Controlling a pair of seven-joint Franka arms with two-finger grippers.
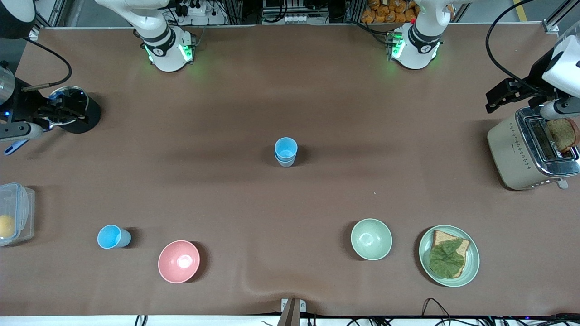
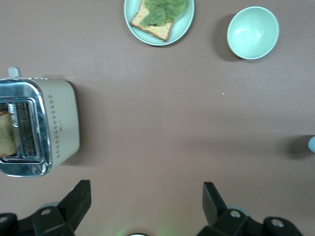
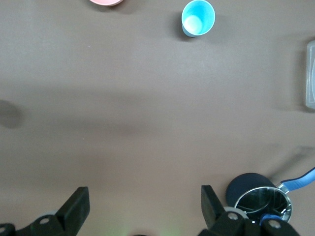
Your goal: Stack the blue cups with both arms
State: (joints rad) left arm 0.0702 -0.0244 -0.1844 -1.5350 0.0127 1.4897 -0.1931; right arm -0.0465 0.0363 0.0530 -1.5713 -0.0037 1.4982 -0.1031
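Two blue cups (image 1: 286,151) stand nested as one stack at the table's middle; a sliver of the stack shows in the left wrist view (image 2: 312,144). A third blue cup (image 1: 113,237) stands alone near the front camera toward the right arm's end, beside the pink bowl (image 1: 179,261); it also shows in the right wrist view (image 3: 198,18). My left gripper (image 2: 146,197) is open and empty, high over bare table between the toaster and the stack. My right gripper (image 3: 143,199) is open and empty, high over bare table near the pot. Both grippers show in the front view.
A toaster (image 1: 530,149) with bread stands at the left arm's end. A pale green bowl (image 1: 371,239) and a plate (image 1: 471,267) with bread and a leaf lie near the front camera. A pot (image 1: 72,108) and a clear container (image 1: 16,213) stand at the right arm's end.
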